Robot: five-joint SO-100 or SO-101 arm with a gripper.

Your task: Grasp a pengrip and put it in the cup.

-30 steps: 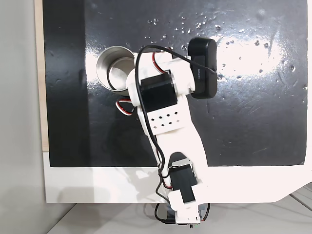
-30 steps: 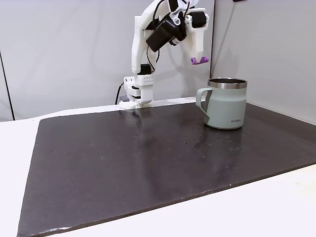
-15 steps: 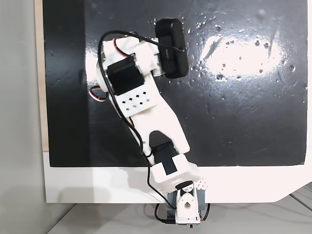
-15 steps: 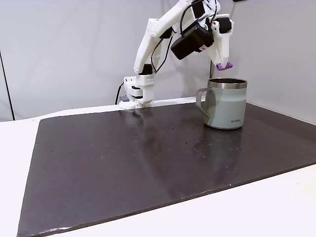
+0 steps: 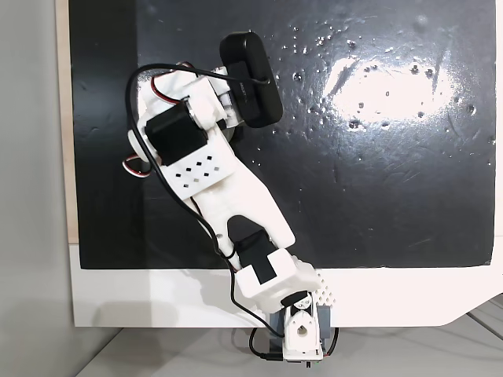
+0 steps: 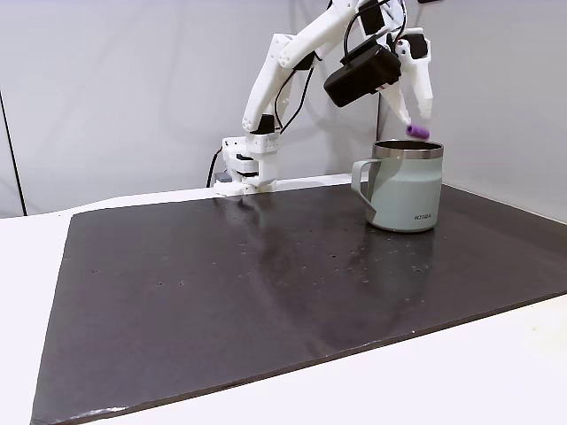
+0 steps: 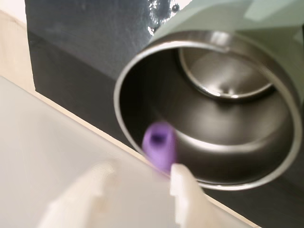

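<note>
What moved: the arm has swung further over toward the cup since a moment ago, and the tool now hangs right above the cup's mouth, where before it was short of the rim.
Tool: the tool (image 6: 416, 119) points down over the cup. In the wrist view its two white fingers (image 7: 185, 192) stand a little apart, with a gap between them. The tool (image 7: 142, 187) is blurry there.
Hold: the pengrip sits just past the fingertips. The fingers are no longer gripping it; it is loose.
Pengrip: the small purple pengrip (image 6: 417, 132) is just above the cup's rim in the side fixed view. In the wrist view the pengrip (image 7: 160, 145) is seen in front of the shiny inside of the cup, near its closer edge.
Cup: the pale green cup (image 6: 403, 188) stands upright on the dark mat, handle to the left in the side fixed view. Its silver inside (image 7: 223, 123) shows in the wrist view.
Worktop: the white worktop (image 6: 461, 372) carries a black mat (image 6: 266, 283).
From above: the arm (image 5: 212, 184) covers the cup in the fixed view from above.
</note>
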